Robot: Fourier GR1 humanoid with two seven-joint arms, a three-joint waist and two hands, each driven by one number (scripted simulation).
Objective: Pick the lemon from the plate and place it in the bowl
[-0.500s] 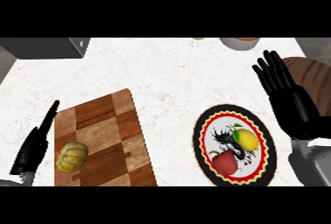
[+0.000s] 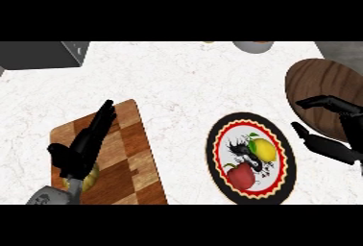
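Right hand (image 2: 327, 126) dropped beside plate (image 2: 221, 139) holding lemon (image 2: 264, 149).

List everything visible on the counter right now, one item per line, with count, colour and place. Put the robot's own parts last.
lemon: one, yellow, on the plate, upper right part
apple: one, red, on the plate, below and left of the lemon
plate: one, black rim with red and white pattern, right of centre
bowl: one, dark brown wood, right edge, beyond the plate
cutting board: one, brown checkered wood, lower left
yellowish item: one, on the cutting board, mostly hidden by the left hand
counter: one, white marbled
left hand: one, black, fingers straight, over the cutting board
right hand: one, black, open, over the bowl's near edge
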